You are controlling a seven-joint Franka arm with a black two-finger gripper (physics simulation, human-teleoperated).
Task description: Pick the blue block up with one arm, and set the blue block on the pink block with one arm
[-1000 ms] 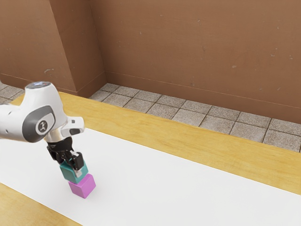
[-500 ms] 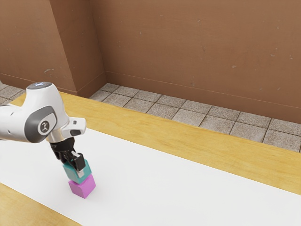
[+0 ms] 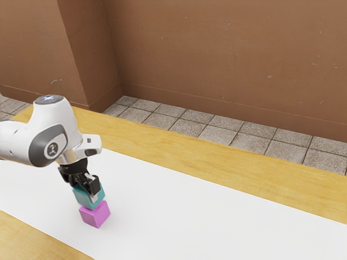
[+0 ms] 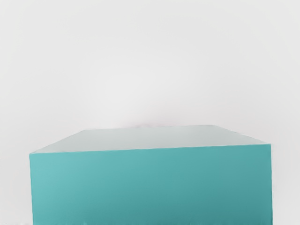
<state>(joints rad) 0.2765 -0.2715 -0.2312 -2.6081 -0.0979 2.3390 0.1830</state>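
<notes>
Watching from the side of the worktop (image 3: 227, 162), I'd say the job is nearly done. The white arm (image 3: 46, 143) leans down over the near end of the white sheet (image 3: 195, 216), and its black jaws are closed on the upper part of the blue block (image 3: 87, 200), one finger showing on the side of it towards the exterior view's right. That block, more teal than blue to my eye, sits directly over the pink block (image 3: 95, 215). Its underside looks to be touching the pink top, or so close that I cannot see a gap. The two are roughly lined up, with the blue one turned a little and shifted a touch towards the exterior view's left.

So the picking up is finished and the carrying over too. What is left, by my reckoning, is to let go and lift the hand straight off without dragging the top block along. Because the stack is small and not quite square, a sideways nudge on release could tip it.

From the hand's own camera the blue block (image 4: 150, 185) lies right beneath, flat top and one side face showing, with plain white sheet (image 4: 150, 56) past it.

As for the room: the sheet runs along a pale wooden worktop. Behind it is a strip of grey tiled floor (image 3: 244, 132), then plain brown walls (image 3: 227, 49) with a skirting board, and a square pillar (image 3: 81, 49) jutting out at the corner.
</notes>
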